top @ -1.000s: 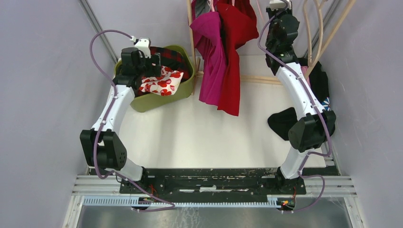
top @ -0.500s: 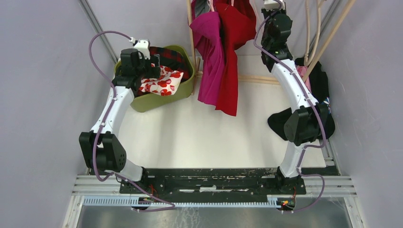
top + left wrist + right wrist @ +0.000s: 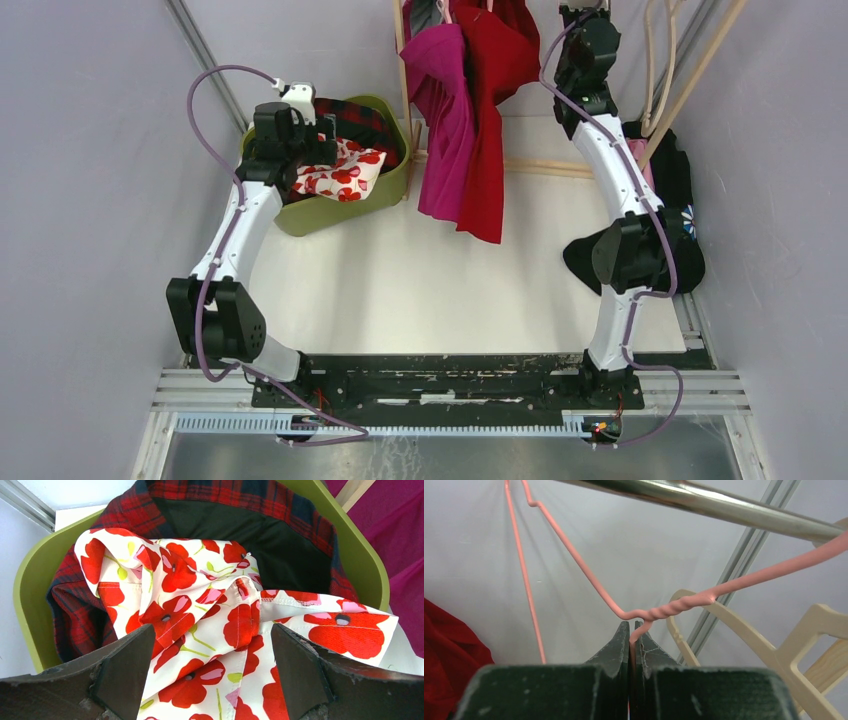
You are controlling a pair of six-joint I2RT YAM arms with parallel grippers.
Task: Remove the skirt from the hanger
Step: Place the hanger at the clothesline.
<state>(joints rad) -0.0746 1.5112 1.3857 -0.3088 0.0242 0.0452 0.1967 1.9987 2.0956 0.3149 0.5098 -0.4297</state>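
Note:
The white skirt with red poppies (image 3: 340,172) lies crumpled in the green basket (image 3: 300,215), on top of a red plaid garment (image 3: 75,615). My left gripper (image 3: 212,635) hovers just above the skirt (image 3: 220,605), open, with nothing between its fingers. My right gripper (image 3: 631,625) is raised at the back right (image 3: 585,20). It is shut on the twisted neck of a bare pink wire hanger (image 3: 574,555), just below the metal rail (image 3: 704,502). No cloth hangs on that hanger.
A magenta garment (image 3: 445,110) and a red garment (image 3: 495,90) hang from the rack at the back middle. Wooden hangers (image 3: 665,70) lean at the back right. Black clothing (image 3: 675,170) lies by the right wall, with another dark piece (image 3: 590,255) beside the right arm.
My right arm has moved only slightly, still gripping the pink hanger. The left arm and the skirt have stayed still.

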